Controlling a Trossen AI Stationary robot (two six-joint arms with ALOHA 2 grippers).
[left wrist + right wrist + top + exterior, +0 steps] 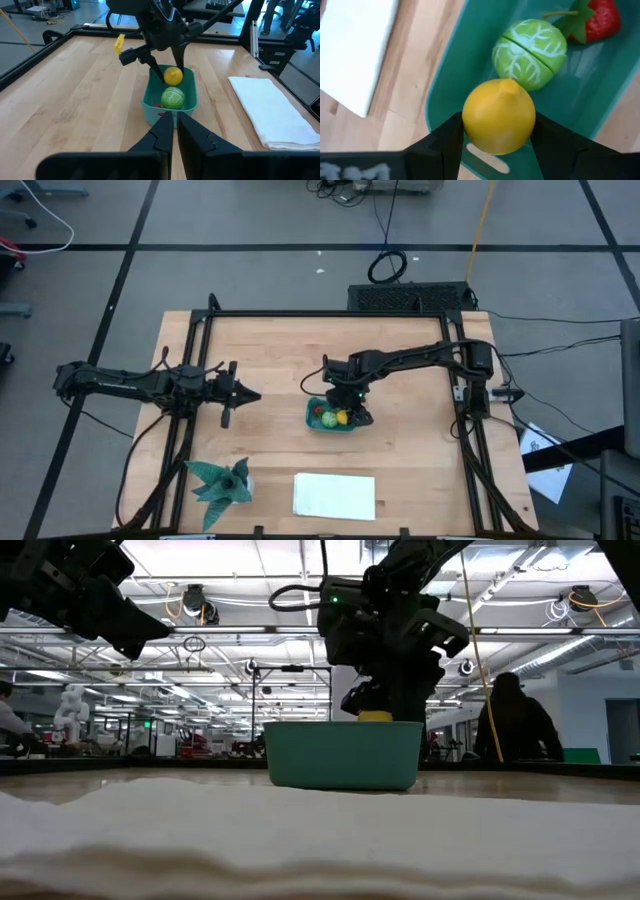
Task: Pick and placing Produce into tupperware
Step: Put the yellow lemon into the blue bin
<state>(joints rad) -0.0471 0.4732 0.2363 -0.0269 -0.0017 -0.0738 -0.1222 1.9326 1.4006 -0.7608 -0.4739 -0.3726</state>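
Yellow lemon-like piece right up against the wrist lens, clamped between the right tool's two dark fingers, one on each side. Held directly over the teal tub, just above its floor, at the end farthest from the red piece. Green round cabbage-like piece already lying in the tub, just ahead of the fingertips; red strawberry-like piece beyond it, at the tub's far end. Low view: yellow piece peeking just above the tub rim, still up in the grip.

Step in hand: placing the last of three produce pieces. Two already in, third gripped and hovering inside the tub outline. Judged near the end of the task.

Next move probably calls for: small lowering if any, then parting the fingers to drop the yellow piece clear of the green one. Piece round, likely to roll toward the green one or the tub wall; gentle release close to the floor advisable. Then straight lift out without snagging the rim.

Left tool idle, fingers pressed together, nothing held, parked well to the left of the tub above the tabletop. White folded cloth and spiky teal star thing off to the near side, untouched, not part of the job.
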